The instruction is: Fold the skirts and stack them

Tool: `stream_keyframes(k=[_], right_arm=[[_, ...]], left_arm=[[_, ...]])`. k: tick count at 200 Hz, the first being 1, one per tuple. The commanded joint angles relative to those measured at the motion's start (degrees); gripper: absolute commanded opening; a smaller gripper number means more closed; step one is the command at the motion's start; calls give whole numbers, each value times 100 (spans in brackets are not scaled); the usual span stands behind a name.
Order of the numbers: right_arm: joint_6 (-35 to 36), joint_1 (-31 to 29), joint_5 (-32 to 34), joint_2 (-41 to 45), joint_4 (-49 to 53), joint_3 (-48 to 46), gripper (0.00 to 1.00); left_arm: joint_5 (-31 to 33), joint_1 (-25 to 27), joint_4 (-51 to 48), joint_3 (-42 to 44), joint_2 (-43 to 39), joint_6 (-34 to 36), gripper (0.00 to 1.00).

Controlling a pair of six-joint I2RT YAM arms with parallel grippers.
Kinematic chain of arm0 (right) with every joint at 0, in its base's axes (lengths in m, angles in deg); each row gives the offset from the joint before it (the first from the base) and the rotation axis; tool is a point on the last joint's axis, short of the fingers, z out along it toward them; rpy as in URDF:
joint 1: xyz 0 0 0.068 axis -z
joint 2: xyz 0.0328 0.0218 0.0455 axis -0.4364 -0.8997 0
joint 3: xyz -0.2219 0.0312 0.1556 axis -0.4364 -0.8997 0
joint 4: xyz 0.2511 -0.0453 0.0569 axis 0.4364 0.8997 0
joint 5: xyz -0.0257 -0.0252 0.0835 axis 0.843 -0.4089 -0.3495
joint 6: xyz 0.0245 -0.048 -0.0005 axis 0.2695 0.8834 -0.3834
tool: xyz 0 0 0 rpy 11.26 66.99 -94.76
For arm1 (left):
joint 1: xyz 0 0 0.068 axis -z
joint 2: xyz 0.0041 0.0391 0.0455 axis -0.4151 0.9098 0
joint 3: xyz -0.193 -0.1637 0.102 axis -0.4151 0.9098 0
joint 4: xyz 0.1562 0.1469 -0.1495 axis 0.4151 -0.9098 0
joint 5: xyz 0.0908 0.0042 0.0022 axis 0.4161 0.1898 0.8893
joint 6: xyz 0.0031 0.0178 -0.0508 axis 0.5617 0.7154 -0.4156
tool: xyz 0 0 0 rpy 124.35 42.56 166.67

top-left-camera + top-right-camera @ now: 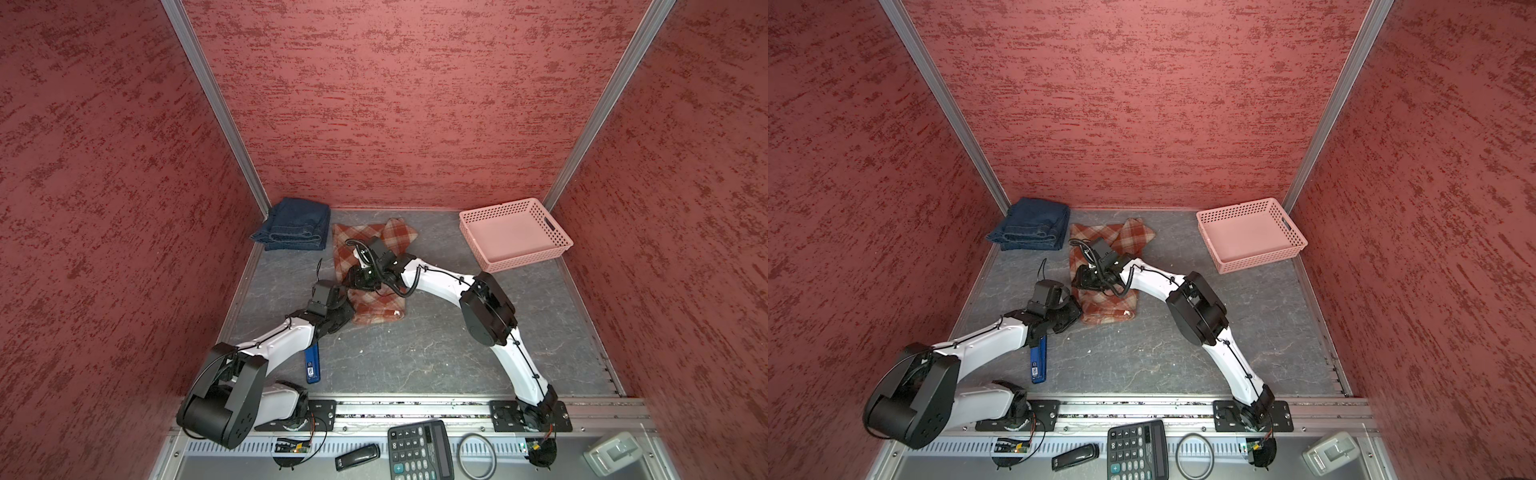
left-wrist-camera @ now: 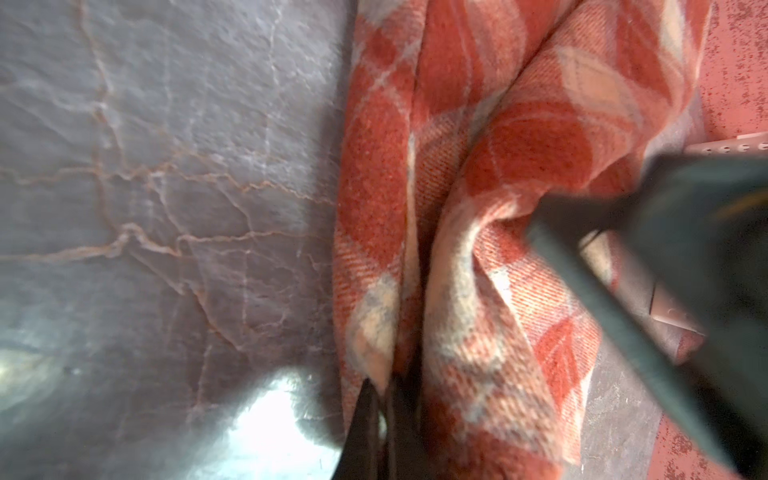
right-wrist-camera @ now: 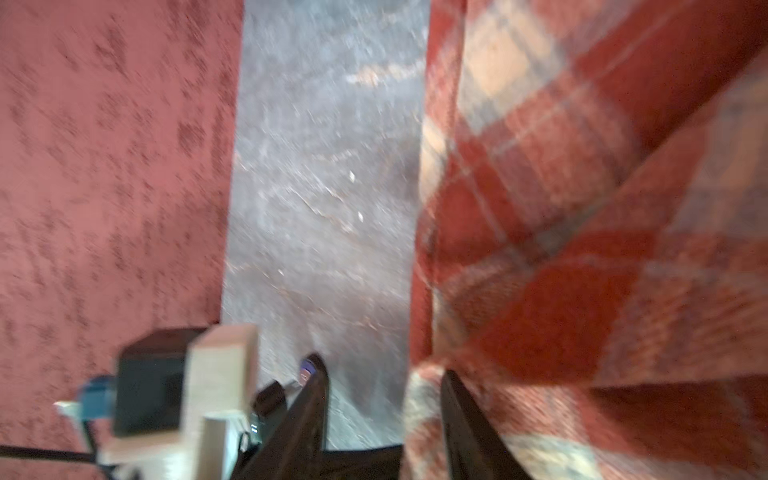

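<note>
Plaid skirt (image 1: 376,306) lies on the tabletop (image 1: 415,357), centre and toward the back. It is partly doubled over and rumpled, so I judge the fold unfinished. The denim skirts (image 1: 293,226) sit folded in the back left corner, well apart from the pink basket (image 1: 524,257) at back right. I take that pile as the stack the plaid piece must join.

My left claw (image 2: 380,395) is clenched on the plaid's near edge, presumably to anchor it. My right claw (image 3: 382,370) stands parted, one finger against the cloth, gripping nothing.

Both top views give the layout but hide my fingertips beneath the wrists. Only the left wrist view proves the pinch. Only the right wrist view, though blurred, shows bare tabletop between the jaws.
</note>
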Motion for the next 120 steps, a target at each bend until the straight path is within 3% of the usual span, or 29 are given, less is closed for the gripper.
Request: stream_keyframes(k=[1,15,36,59,99,120], right_arm=[[88,301,289,87,151,267,54],[112,486,407,142,151,298,61],[141,839,609,299,171,216,62],[115,1314,747,868,-153,-457,63],[325,2133,1143,2421,-565,-1931,70],[494,2506,1362,3130,-559,-2497,75]], left_arm=[[57,-40,-71,87,-160,35,0],[59,-30,-83,103,-184,21,0],[72,61,-17,103,-176,1,0],[187,435,103,51,-4,-125,0],[607,1875,393,-517,964,-514,0],[354,2653,818,-1209,1937,-514,0]])
